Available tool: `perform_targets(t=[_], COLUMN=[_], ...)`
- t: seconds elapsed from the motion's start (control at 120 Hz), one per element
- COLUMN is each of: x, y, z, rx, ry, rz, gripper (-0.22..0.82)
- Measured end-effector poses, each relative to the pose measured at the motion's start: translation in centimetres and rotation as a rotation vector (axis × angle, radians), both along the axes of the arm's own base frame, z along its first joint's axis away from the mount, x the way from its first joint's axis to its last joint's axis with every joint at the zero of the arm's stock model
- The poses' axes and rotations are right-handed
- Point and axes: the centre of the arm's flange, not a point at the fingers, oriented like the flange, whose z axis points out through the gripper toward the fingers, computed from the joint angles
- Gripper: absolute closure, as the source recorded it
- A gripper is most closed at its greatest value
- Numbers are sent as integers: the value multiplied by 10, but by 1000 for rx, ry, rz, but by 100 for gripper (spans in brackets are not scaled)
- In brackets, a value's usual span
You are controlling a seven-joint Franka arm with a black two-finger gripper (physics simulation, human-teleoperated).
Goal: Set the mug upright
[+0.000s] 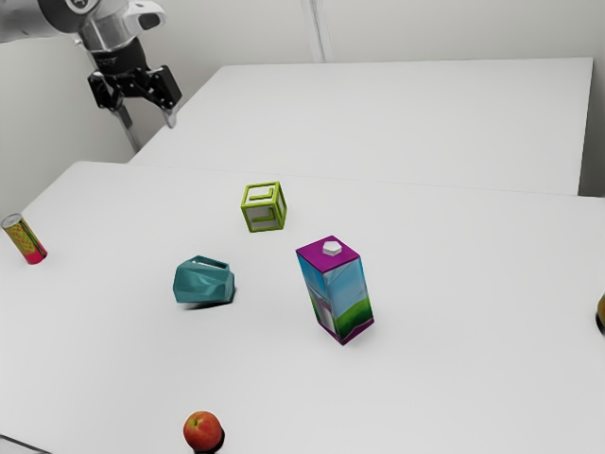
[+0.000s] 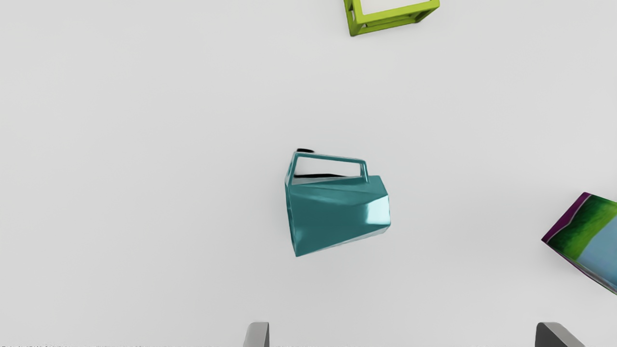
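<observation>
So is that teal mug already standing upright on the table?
No, the teal mug lies on its side, its handle running alongside the tabletop.

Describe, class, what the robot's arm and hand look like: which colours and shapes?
The arm is pale grey and white, with smooth, rounded segments. The hand is black and blocky, with two slim grey fingers.

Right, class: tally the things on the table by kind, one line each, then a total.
Mug: 1
Letter cube: 1
Carton: 1
Can: 1
Apple: 1
Unidentified thing, cut off at the exterior view's right edge: 1
Total: 6
</observation>
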Motion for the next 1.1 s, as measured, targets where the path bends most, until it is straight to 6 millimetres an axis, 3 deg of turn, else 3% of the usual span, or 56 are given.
perform_targets(t=[0.1,0.167,0.208,0.317,0.392,0.533,0.617,0.708,0.933,1.1], x=[-5,-5,-5,-28,-43,-51,-59,-74,-82,-86], y=[2,15,39,135,165,178,177,176,173,167], z=[-2,-17,-41,-116,-154,-244,-297,-334,-376,-386], rx=[-18,-59,-122,-366,-517,-735,-828,-893,-955,-1010], ry=[13,25,48,71,40,8,-5,-39,-146,-234], rz=[9,38,83,247,292,323,333,336,275,239], gripper=[0,0,0,0,0,0,0,0,0,0])
